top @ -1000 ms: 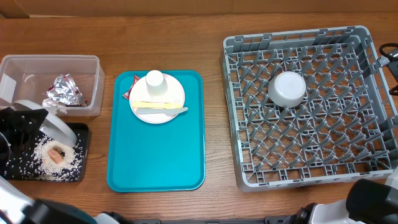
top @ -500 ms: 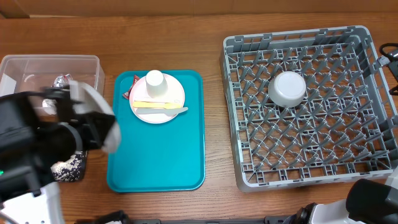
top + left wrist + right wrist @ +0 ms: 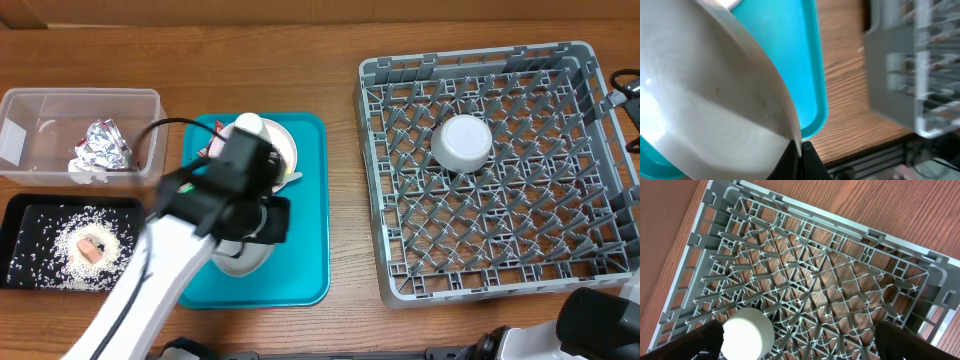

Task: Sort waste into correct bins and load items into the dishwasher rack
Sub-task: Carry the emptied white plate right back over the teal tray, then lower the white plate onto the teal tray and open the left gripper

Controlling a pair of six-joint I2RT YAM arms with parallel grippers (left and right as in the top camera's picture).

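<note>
One grey plate (image 3: 715, 100), rim pinched in your left hand (image 3: 799, 150) above the teal tray (image 3: 308, 220): grip firm, lower to the tray under the hand, lay it flat there.

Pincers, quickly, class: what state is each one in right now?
Left pincer: shut on the grey plate at its rim.
Right pincer: open, holding nothing, above the rack.

Over the teal tray (image 3: 305, 250), the left arm (image 3: 170, 260) hides most of the pinkish-white plate (image 3: 285, 145); beyond the tray, the dishwasher rack (image 3: 910, 65) is sharp.
</note>
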